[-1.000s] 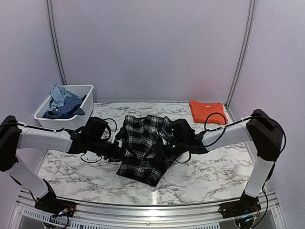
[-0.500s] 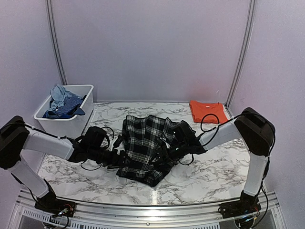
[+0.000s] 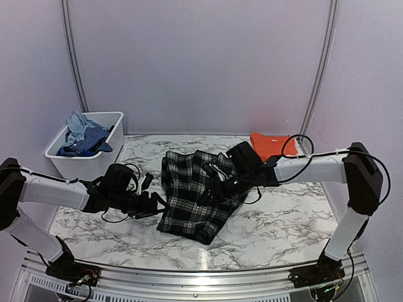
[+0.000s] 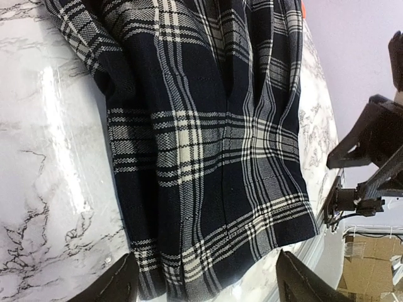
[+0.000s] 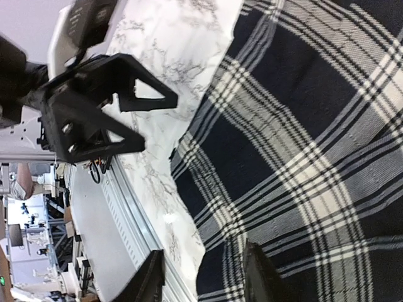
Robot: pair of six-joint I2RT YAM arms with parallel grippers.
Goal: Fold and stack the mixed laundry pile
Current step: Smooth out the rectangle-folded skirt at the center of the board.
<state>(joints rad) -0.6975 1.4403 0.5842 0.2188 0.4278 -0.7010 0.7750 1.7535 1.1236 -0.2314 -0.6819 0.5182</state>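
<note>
The black-and-white plaid piece [image 3: 194, 192] lies loosely folded in the middle of the marble table [image 3: 283, 220]. My left gripper [image 3: 153, 205] sits low just left of it, open wide, and the plaid's near corner [image 4: 208, 207] lies on the table between the two fingertips [image 4: 112, 286]. My right gripper [image 3: 217, 186] hovers over the plaid's right half, open, with one fingertip [image 5: 259, 277] above the cloth [image 5: 302, 145] and the other above bare marble. A folded orange T-shirt [image 3: 271, 146] lies at the back right. A pale blue denim-like piece [image 3: 77, 123] sits in the bin.
The white plastic bin [image 3: 85, 165] stands at the back left and also holds a dark blue patterned cloth [image 3: 88, 139]. A metal rail [image 3: 201, 277] runs along the table's near edge. The left gripper's black frame [image 5: 94, 107] shows in the right wrist view.
The left gripper has drawn back to the left, off the plaid's edge. The right arm has swung its elbow out to the right, its gripper moving up over the plaid and narrowing.
</note>
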